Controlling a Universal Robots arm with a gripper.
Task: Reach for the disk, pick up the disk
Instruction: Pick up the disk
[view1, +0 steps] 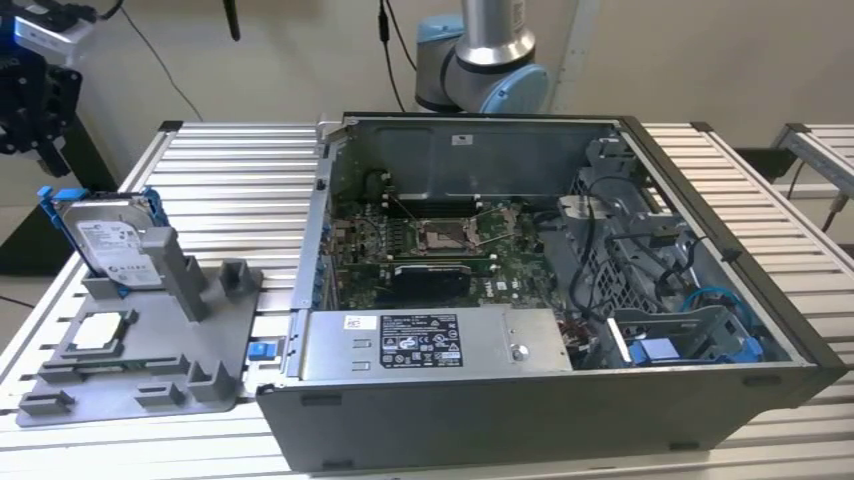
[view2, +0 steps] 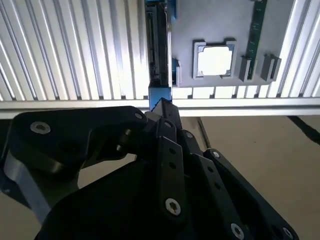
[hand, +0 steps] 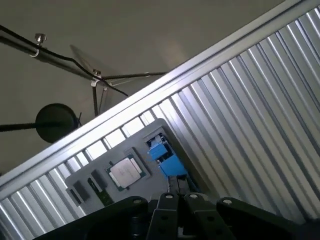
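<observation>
Near the gripper (view2: 162, 106), disk (view2: 159, 45); label (view1: 114, 250) faces exterior view.

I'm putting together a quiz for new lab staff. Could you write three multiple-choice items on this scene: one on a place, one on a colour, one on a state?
1. Where is the disk?
A on the floor
B in the grey holder
C on a shelf

2. What colour are the disk's rails?
A red
B blue
C green

3. The computer case is:
A open
B closed
C upside down

Answers:
1 B, it stands on edge in the holder, with the gripper above it and apart.
2 B, blue frames its edges.
3 A, the motherboard shows from above.
</observation>
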